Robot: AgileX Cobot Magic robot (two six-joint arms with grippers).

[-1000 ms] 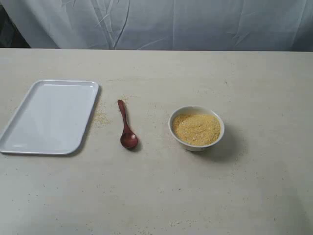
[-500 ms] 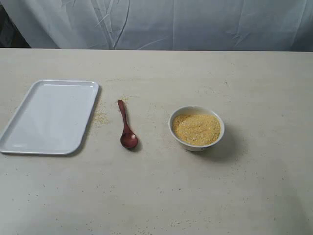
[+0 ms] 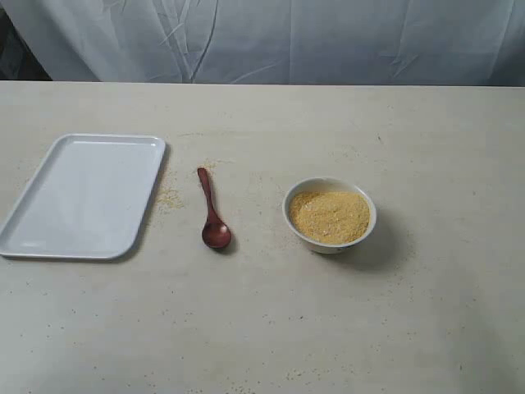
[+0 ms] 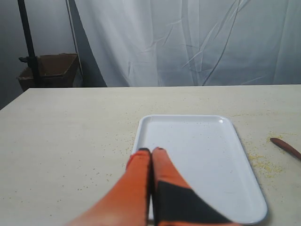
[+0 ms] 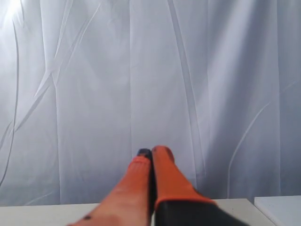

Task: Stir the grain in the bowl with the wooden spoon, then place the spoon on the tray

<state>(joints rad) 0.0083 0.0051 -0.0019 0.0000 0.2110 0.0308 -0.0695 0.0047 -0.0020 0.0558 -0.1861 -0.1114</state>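
Observation:
The dark reddish-brown wooden spoon (image 3: 212, 212) lies flat on the table between the tray and the bowl, handle pointing to the back. Right of it stands the small white bowl (image 3: 330, 240), filled with golden-yellow grain (image 3: 330, 216). The white rectangular tray (image 3: 82, 195) rests at the left with nothing on it. Neither gripper shows in the exterior view. In the left wrist view my left gripper (image 4: 151, 150) is shut and empty, hovering short of the near edge of the tray (image 4: 197, 155); the spoon's handle tip (image 4: 285, 147) peeks in there. My right gripper (image 5: 151, 151) is shut and empty, facing the curtain.
Spilled grain (image 3: 169, 198) is scattered on the table between tray and spoon. A white curtain (image 3: 271, 37) hangs behind the table's back edge. A dark stand with a brown box (image 4: 47, 70) is off the table's far corner in the left wrist view.

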